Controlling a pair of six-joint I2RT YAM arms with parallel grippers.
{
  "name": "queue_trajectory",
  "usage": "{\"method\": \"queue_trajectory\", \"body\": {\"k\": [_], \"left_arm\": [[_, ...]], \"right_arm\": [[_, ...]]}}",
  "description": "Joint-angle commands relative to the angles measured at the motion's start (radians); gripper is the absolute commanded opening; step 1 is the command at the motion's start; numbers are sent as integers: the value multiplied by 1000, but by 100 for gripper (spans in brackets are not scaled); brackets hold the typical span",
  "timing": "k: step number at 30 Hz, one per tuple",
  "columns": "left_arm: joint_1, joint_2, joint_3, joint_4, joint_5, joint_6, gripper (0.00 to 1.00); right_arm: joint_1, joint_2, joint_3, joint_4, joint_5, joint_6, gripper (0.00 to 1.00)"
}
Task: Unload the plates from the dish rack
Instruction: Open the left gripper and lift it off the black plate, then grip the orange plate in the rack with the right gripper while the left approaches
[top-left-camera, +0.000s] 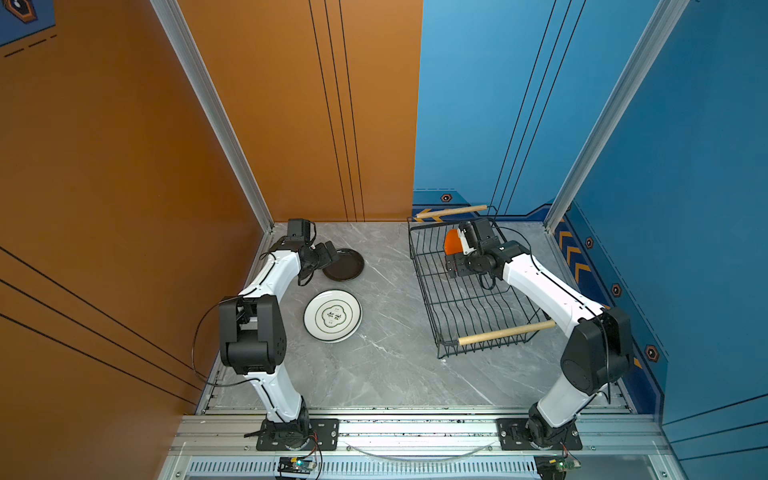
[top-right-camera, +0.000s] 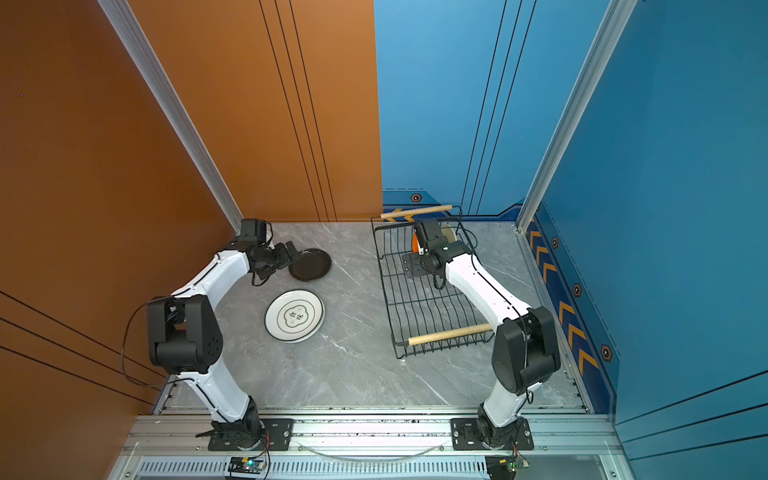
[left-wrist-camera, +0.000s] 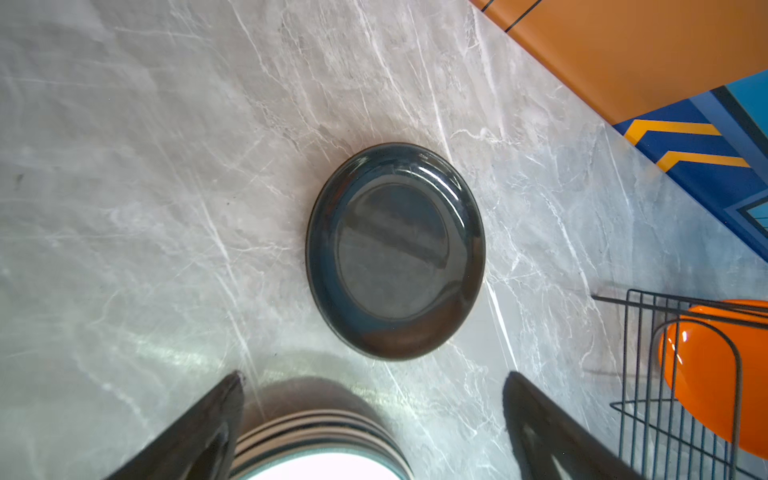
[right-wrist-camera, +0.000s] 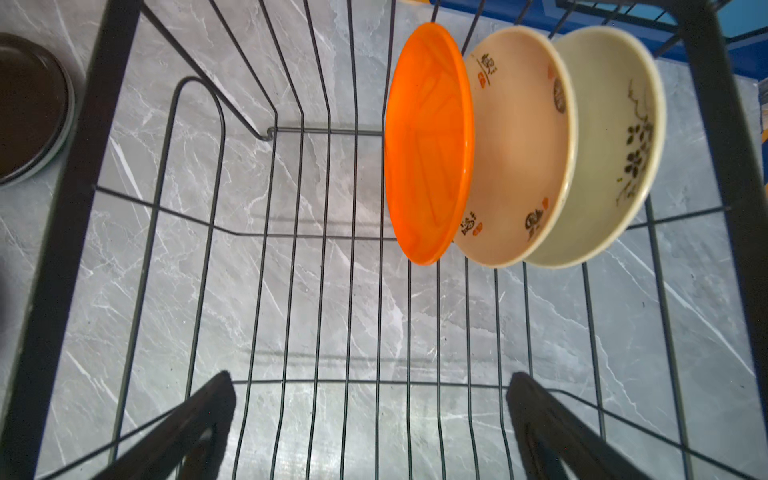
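A: While our right gripper (right-wrist-camera: 370, 378) hangs inside the dish rack (right-wrist-camera: 97, 104), jaws spread wide and holding nothing, what lies ahead?
B: We find the orange plate (right-wrist-camera: 430, 141) on edge just beyond, toward the far end. We judge the right arm nearer; the left gripper (left-wrist-camera: 374, 376) gapes empty.

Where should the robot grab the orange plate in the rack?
Probably its upper rim, from above: the orange plate stands on edge in the dish rack, a cream plate close beside it. The open right end effector can straddle the thin edge.
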Motion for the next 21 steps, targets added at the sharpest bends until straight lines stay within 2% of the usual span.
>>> {"method": "queue_trajectory", "body": {"k": [1,12,15,18,21], "left_arm": [[-7,-73,-69,-23,-15,16,98],[-37,-336,-304,22,1,-21,98],[-55,-406,-350,23,-29,-35,98],[-75,-465,-413,23,-75,-49,98],[-102,-505,-446,23,-130,-72,98]], "right_arm": [[-23,52,67,35,-29,-20,100],[-60,203,199,70,-16,-36,100],[-71,240,229,69,-30,-34,96],[-82,275,255,70,-46,-26,85],[-91,311,279,68,-47,-18,79]]}}
